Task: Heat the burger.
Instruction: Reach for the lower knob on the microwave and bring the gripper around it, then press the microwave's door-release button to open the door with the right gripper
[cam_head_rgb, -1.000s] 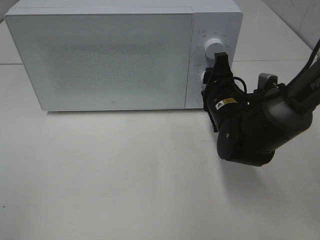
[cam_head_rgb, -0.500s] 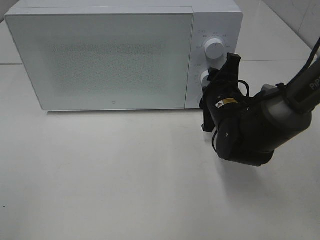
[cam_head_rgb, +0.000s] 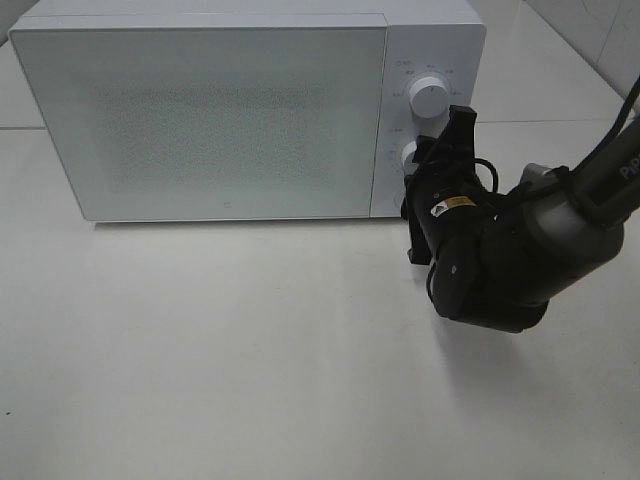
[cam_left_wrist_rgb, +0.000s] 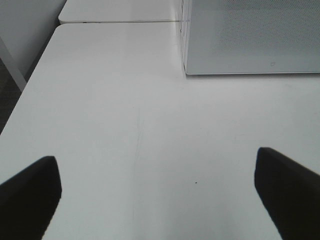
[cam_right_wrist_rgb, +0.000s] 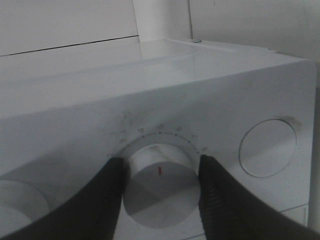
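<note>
The right gripper (cam_right_wrist_rgb: 161, 169) pinched the smooth round lower dial (cam_right_wrist_rgb: 159, 187) of the boxy white microwave (cam_head_rgb: 250, 40), at 3 o'clock from its speckled matte door (cam_head_rgb: 210, 120). The left gripper (cam_left_wrist_rgb: 159, 192) hung with dark fingers spread wide over the plain white table (cam_left_wrist_rgb: 125, 100). With the door shut, I couldn't tell where the burger was.

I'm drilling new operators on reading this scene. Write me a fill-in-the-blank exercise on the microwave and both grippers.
1. The microwave door is ___.
2. The right gripper is clamped on a knob, the ___ of the panel's two.
3. The left gripper, above the table, has its jaws ___ and holds nothing.

Missing words: closed; lower; open.
</note>
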